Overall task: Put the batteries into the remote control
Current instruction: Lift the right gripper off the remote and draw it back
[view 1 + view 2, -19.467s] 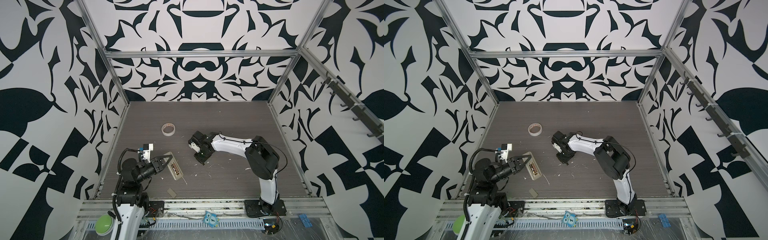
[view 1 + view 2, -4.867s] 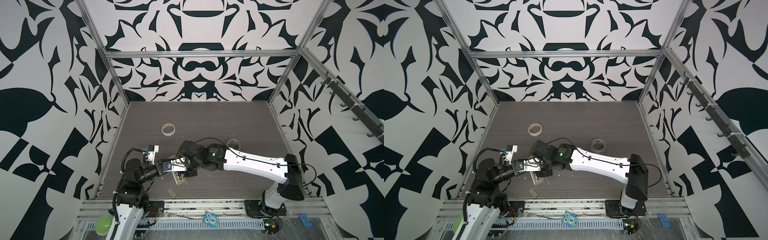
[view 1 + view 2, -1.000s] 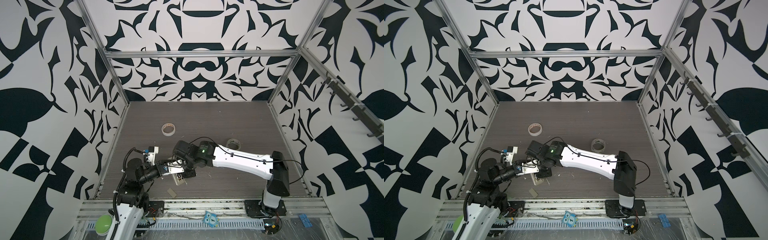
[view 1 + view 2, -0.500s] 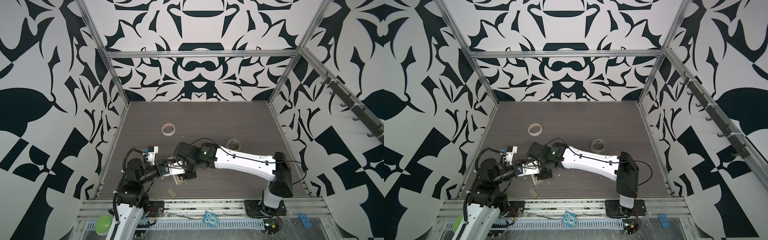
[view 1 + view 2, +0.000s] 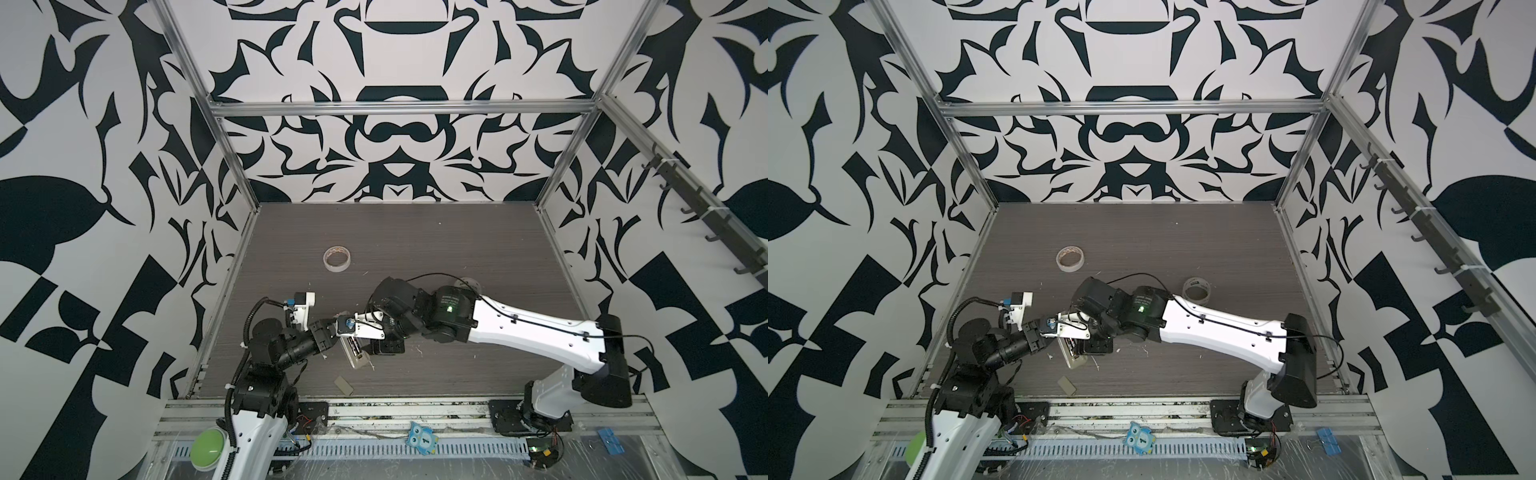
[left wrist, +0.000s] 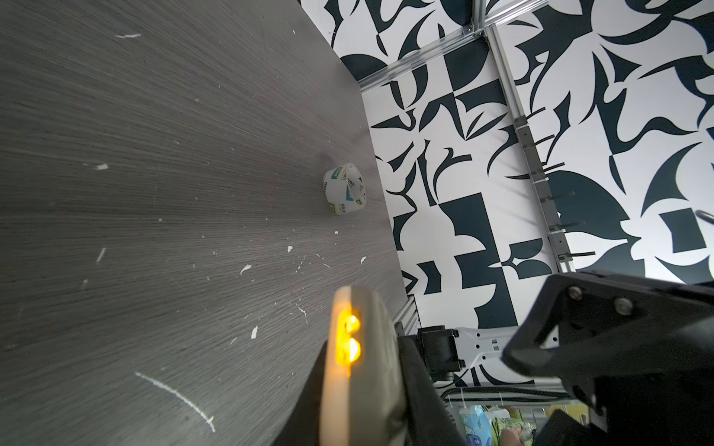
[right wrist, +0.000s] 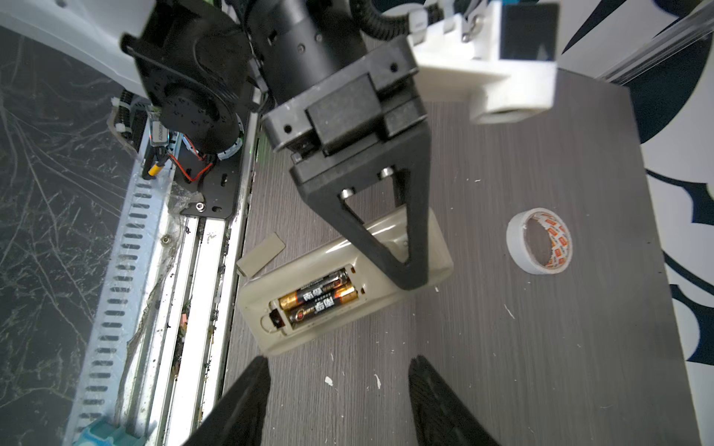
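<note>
Right black gripper [image 7: 340,370], jaws apart, is hovering off the bay end of the slim beige remote control [image 7: 255,309], where 2 dark gold-tipped batteries [image 7: 317,297] are lying lengthwise. Left black gripper [image 7: 409,270] is clamping its opposite end.

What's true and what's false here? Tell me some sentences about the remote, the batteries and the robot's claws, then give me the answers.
1. Both batteries sit inside the remote. True.
2. The right claw is squeezing a battery. False: it is open and holds nothing.
3. The left claw is gripping one end of the remote. True.
4. The battery lid is closed on the remote. False: the lid lies on the table beside the remote.
5. Only one roll of tape is on the table. False: two tape rolls lie there.
</note>
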